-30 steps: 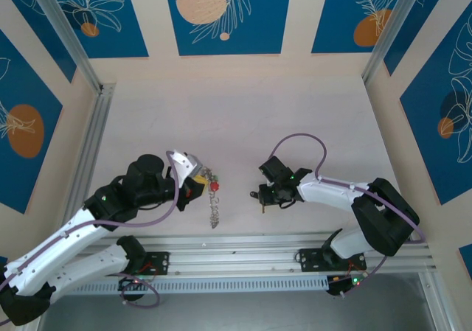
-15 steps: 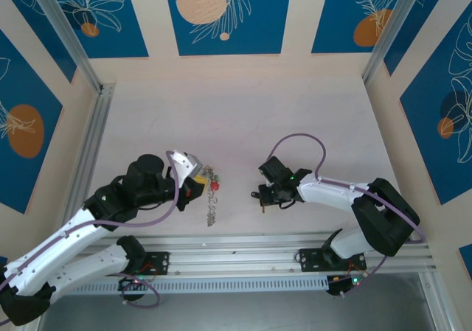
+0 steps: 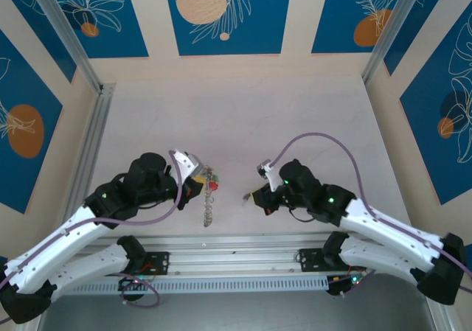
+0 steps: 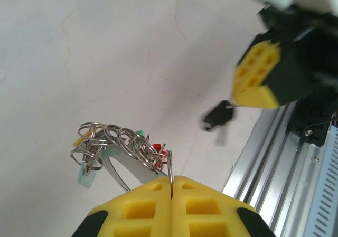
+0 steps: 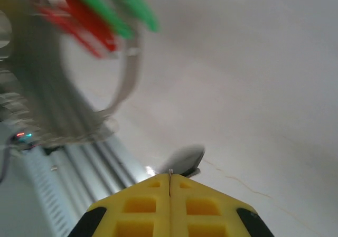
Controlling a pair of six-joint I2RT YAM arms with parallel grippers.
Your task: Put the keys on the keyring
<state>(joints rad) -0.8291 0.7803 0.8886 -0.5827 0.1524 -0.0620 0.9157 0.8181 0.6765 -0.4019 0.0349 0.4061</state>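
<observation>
My left gripper point(image 3: 195, 185) is shut, its yellow fingertips point(image 4: 158, 187) pinching a small ring on the rim of the keyring point(image 4: 125, 168). The grey hoop hangs from it above the table, fringed with small rings, with a red key point(image 4: 159, 153) and a green tag point(image 4: 86, 177) on it. My right gripper point(image 3: 257, 195) is shut on the little ring of a black key point(image 4: 218, 115), which dangles just right of the keyring point(image 3: 209, 194). In the right wrist view the key point(image 5: 185, 160) is a blur at the gripper point(image 5: 169, 180), and the hoop point(image 5: 124, 86) with red and green keys point(image 5: 92, 26) is blurred at upper left.
An aluminium rail point(image 3: 243, 244) runs along the near table edge below both grippers, and another rail point(image 3: 92, 143) lines the left side. The pale tabletop point(image 3: 243, 117) stretches to the far wall.
The right arm has lifted off the table and swung left toward the keyring with the black key in its shut jaws. The keyring's dangling part has swung slightly left.
</observation>
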